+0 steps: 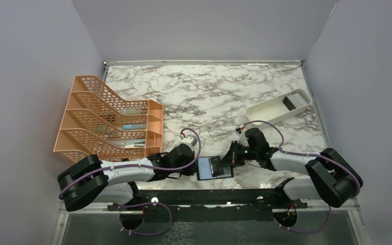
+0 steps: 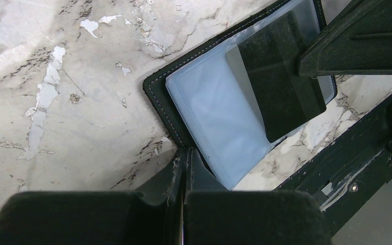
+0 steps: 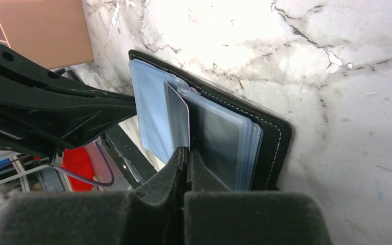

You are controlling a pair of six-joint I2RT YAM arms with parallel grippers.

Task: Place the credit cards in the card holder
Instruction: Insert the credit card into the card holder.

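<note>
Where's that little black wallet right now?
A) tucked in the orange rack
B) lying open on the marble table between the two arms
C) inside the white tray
B: the card holder lies open on the marble table, clear sleeves showing, left fingers pinching its edge and right fingers holding a black card over it.

**Wallet open, black card on its sleeves**

The card holder (image 1: 215,167) lies open at the table's (image 1: 209,97) six o'clock edge, with its clear blue-grey sleeves facing up over a stitched black cover. The black credit card (image 2: 280,87) tilts against the sleeves, pinched in my right gripper (image 3: 186,153).
</note>
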